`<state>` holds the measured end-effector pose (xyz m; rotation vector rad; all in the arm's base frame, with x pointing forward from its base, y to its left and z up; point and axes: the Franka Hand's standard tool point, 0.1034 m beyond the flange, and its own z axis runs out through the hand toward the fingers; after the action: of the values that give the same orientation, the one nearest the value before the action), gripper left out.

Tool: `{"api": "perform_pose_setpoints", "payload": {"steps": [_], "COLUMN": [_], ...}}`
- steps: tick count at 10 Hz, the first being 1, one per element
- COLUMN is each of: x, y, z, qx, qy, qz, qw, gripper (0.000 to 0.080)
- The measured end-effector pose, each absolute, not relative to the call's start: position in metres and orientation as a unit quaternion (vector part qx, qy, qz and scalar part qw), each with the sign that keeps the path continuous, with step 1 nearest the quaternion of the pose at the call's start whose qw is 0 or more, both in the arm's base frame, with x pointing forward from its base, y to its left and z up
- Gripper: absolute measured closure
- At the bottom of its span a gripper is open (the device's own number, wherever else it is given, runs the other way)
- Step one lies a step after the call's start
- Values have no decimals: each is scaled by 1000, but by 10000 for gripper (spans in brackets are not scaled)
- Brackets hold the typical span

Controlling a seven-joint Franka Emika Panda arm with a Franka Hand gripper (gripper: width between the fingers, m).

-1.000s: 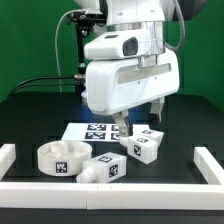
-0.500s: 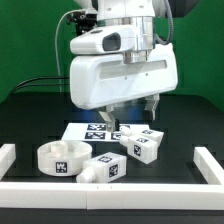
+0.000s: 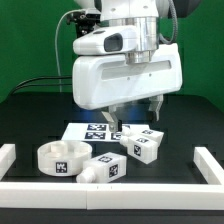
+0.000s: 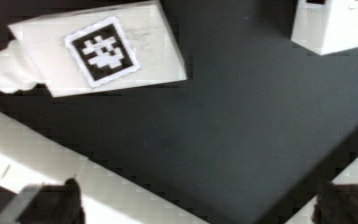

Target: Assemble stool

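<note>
Nothing's in hand yet: the gripper (image 3: 137, 113) hangs empty, jaws wide apart, above the legs (image 3: 140, 147) at centre frame, the seat (image 3: 62, 155) lower left, so next, I'd reckon, it must drop squarely around one part.

A plain green backdrop (image 3: 30, 40) is seen behind the scene and is evenly lit. The work surface is a matte black table (image 3: 30, 125), on which soft, diffuse light is faintly reflected. The table is bordered by a white rail (image 3: 8, 156) at the exterior view's left, a second rail (image 3: 211, 166) at its right, and a third rail (image 3: 60, 206) along the near edge. The marker board (image 3: 78, 131) is laid flat near the table's middle. Black cables (image 3: 40, 80) are strung in front of the backdrop at the exterior view's left.
</note>
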<state>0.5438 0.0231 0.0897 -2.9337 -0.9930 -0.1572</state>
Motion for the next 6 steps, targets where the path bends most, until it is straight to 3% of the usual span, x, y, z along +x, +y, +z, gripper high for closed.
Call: {"api": "perform_pose_setpoints", "payload": {"steps": [1, 3, 6], "x": [529, 504, 500], "y": [40, 39, 34], "z": [83, 68, 64], "qx": [-938, -942, -951], "qy": [-342, -330, -303], "qz": [-48, -54, -48], "qw": [19, 20, 26], "gripper": [150, 150, 150]}}
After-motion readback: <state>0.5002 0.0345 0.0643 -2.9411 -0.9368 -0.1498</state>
